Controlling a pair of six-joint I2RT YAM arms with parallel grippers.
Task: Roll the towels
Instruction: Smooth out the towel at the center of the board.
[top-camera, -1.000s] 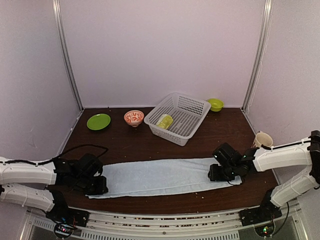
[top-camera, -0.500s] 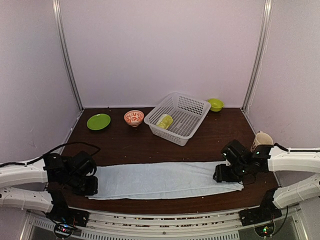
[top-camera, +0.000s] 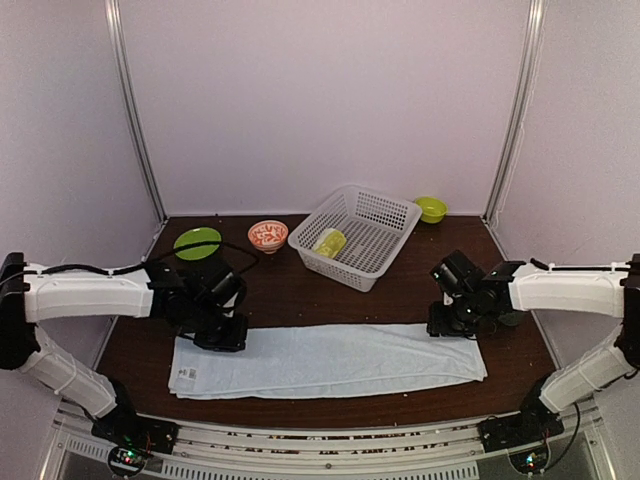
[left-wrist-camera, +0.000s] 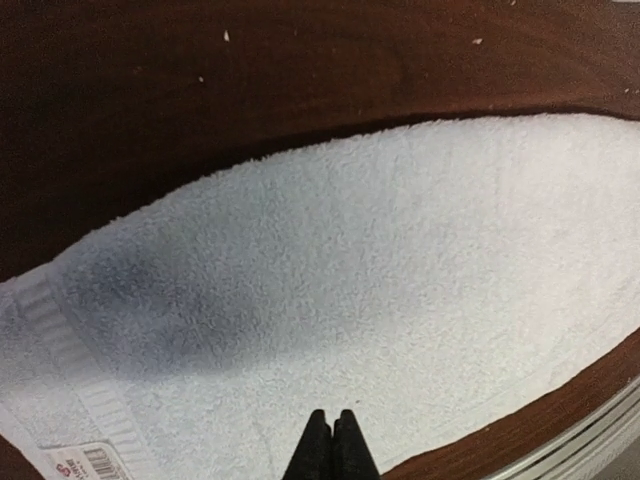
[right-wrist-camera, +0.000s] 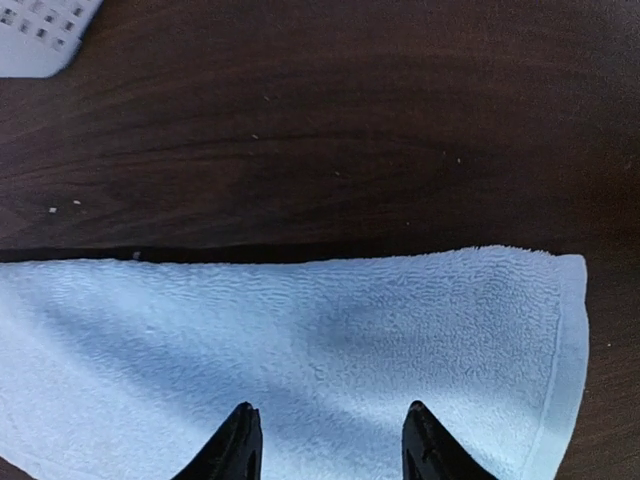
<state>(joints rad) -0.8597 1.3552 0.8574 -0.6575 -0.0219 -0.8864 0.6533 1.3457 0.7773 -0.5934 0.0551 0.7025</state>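
A pale blue towel (top-camera: 330, 360) lies flat as a long strip across the near part of the table. My left gripper (top-camera: 224, 337) hovers over the far edge of its left end. The fingers (left-wrist-camera: 332, 447) are shut with nothing between them, and a label (left-wrist-camera: 85, 462) shows on the towel corner. My right gripper (top-camera: 455, 325) is over the far edge of the right end, open above the towel (right-wrist-camera: 300, 350), whose hemmed end (right-wrist-camera: 568, 340) lies to the right. A lime-green towel (top-camera: 329, 242) sits rolled in the white basket (top-camera: 385, 215).
The white mesh basket stands at the back centre, its corner (right-wrist-camera: 35, 30) also in the right wrist view. A green plate (top-camera: 197, 243) and a red patterned bowl (top-camera: 267, 235) are at the back left. A small green bowl (top-camera: 431, 208) is at the back right.
The left arm drew the towel's left end outward, then swung in and away to its far edge. The right gripper shifted from the towel's right end toward its far edge.
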